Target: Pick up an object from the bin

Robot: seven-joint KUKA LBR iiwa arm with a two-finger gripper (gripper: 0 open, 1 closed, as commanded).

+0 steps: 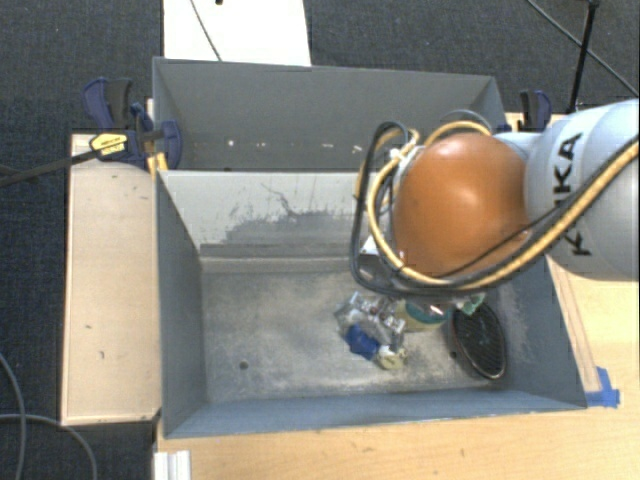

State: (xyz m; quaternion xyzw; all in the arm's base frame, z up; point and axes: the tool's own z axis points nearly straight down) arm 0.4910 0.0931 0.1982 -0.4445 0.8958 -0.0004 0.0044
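Bin [180, 298] floor is mostly bare. Our arm's orange cover [460, 203] hides most of the gripper [378, 320] — we can't tell how wide it's open or whether it has anything. It sits over a small cluster centre-right: blue piece [360, 342] with pale piece [392, 359] touching it. Risk: pinching both, or nudging one away. Black oval mesh thing [480, 340] and teal bit [432, 314] crowd the right side.

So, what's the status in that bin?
Gripper low, front right of the bin. Small blue thing at its tip. Black round grille lies to the right, apart.
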